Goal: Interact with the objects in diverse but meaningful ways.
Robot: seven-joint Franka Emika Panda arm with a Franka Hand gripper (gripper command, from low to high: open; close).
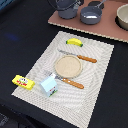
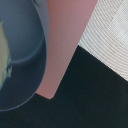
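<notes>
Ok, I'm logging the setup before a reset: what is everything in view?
banana: 1, yellow, on placemat near tray
milk carton: 1, pale-blue and white, on placemat
packet: 1, yellow, partly on placemat, over its left edge
pots: 2, dark grey, on tray
plate: 1, tan, placemat centre
utensils: 2, wooden-handled, flanking plate
bowl: 1, beige, on tray, exterior view's right
placemat: 1, woven beige
tray: 1, pinkish
table: 1, black
fingers: none visible

Placemat (image 1: 95, 87): woven cloth, ribbed, matt. Plate (image 1: 68, 65): wood-like, matt. Pot (image 1: 91, 15): smooth grey, metal-looking. Packet (image 1: 23, 82): glossy yellow. Pink board (image 2: 67, 45): smooth, matt.
</notes>
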